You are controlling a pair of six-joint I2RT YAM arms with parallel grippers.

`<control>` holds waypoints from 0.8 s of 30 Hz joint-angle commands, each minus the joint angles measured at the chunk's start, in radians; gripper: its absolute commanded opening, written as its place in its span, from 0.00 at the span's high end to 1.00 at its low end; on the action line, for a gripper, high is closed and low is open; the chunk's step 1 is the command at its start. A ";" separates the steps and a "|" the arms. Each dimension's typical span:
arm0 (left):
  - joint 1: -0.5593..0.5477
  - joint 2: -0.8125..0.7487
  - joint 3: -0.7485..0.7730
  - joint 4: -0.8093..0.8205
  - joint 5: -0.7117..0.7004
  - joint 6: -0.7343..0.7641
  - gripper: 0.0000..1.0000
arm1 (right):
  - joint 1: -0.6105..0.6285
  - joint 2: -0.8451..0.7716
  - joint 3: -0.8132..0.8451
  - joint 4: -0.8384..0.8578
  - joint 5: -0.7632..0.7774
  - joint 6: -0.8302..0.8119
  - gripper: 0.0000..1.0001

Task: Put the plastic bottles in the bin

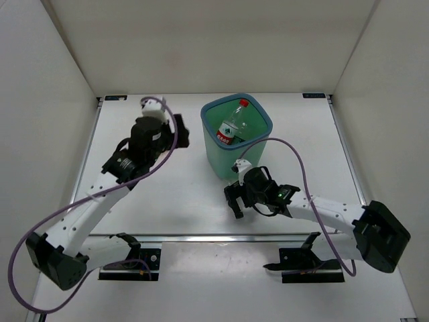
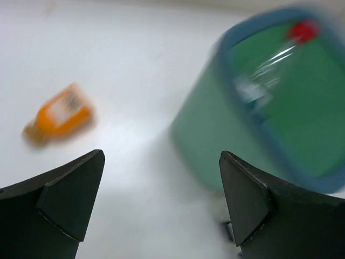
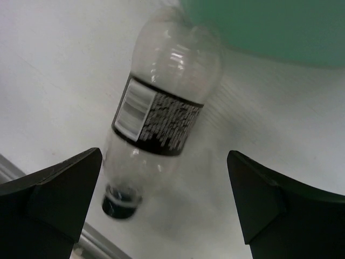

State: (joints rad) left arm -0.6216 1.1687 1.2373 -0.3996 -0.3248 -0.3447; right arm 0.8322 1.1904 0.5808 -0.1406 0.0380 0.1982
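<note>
The teal bin [image 1: 258, 151] stands at the middle back, and a clear bottle with a red cap and label [image 1: 233, 125] leans inside it. My left gripper [image 1: 179, 131] hovers open and empty just left of the bin. In the left wrist view the bin [image 2: 210, 135] is blurred on the right, with the red-capped bottle [image 2: 269, 65] inside. The squat orange bottle [image 2: 59, 114] lies on the table to its left, ahead of the left gripper [image 2: 161, 156]. My right gripper [image 1: 234, 200] is open in front of the bin. Below the right gripper [image 3: 164, 152] lies a clear black-capped bottle [image 3: 161, 97], untouched.
White walls enclose the table on three sides. A metal rail [image 1: 221, 236] runs along the near edge, close to the black cap, and shows as the rail [image 3: 11, 172] in the right wrist view. The bin's wall [image 3: 269, 27] stands just past that bottle's base.
</note>
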 commanded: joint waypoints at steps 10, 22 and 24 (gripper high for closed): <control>0.244 -0.425 -0.493 -0.347 0.087 -0.307 0.02 | 0.067 0.153 0.031 0.171 0.057 -0.003 0.37; 0.301 -0.356 -0.470 -0.338 0.059 -0.280 0.01 | 0.127 -0.169 0.336 -0.082 -0.122 -0.187 0.55; 0.296 -0.304 -0.458 -0.335 0.037 -0.281 0.01 | 0.075 -0.170 0.445 -0.038 -0.127 -0.189 0.55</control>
State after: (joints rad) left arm -0.3298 0.8173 0.7483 -0.7483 -0.2687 -0.6331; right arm 0.9565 1.0508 0.8932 -0.2367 -0.0448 0.0528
